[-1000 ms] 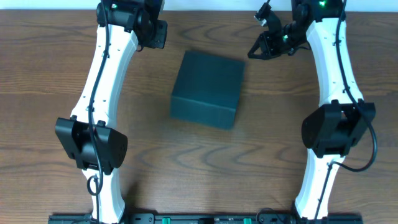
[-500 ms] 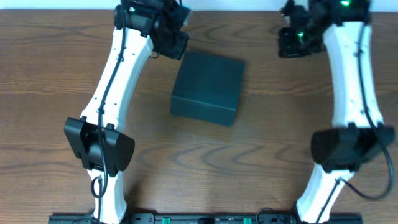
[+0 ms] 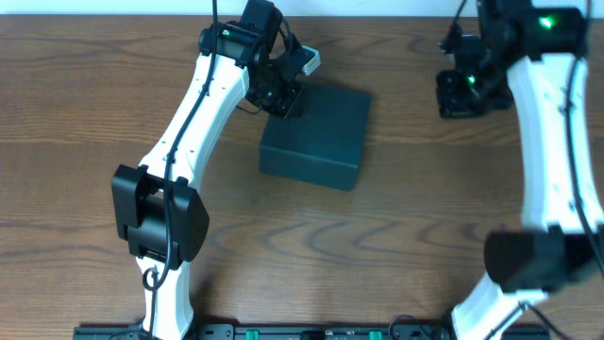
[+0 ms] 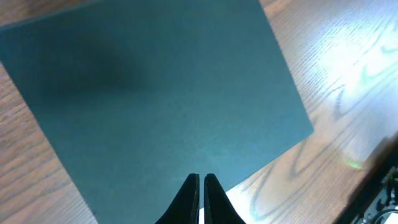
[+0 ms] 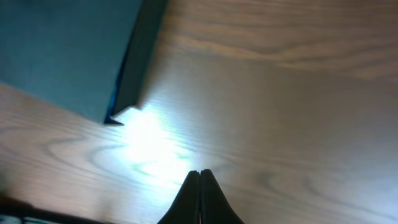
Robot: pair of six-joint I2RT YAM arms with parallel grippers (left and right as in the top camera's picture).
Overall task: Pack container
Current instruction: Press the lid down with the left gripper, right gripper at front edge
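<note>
Two arms and one box. The container [image 3: 316, 132] sits mid-tabletop [image 3: 75, 142] with its lid shut, a plain matte teal-black face turned up to the overhead camera. In the left wrist view that same plain dark card fills most of the picture.

The tabletop is brown wood. Its grain runs side to side, and bright glare washes over it in both wrist views. A pale strip [image 3: 94, 8] runs along the far edge, and a dark rail [image 3: 311, 332] with green fittings lies along the near edge.

The container is turned a little clockwise against the grain, with its near side wall showing from above. It looks close to square from here, so I cannot tell its long axis.

The left arm [image 3: 189, 132] reaches in over the container's far-left corner. The left fingers [image 4: 186, 199] are pressed together above the lid, close to one edge; whether they touch it I cannot tell. The right arm [image 3: 552, 142] is out to the right, well apart from the container. The right fingers [image 5: 186, 196] are also pressed together, over bare wood, with a container corner in the upper left of that view.
</note>
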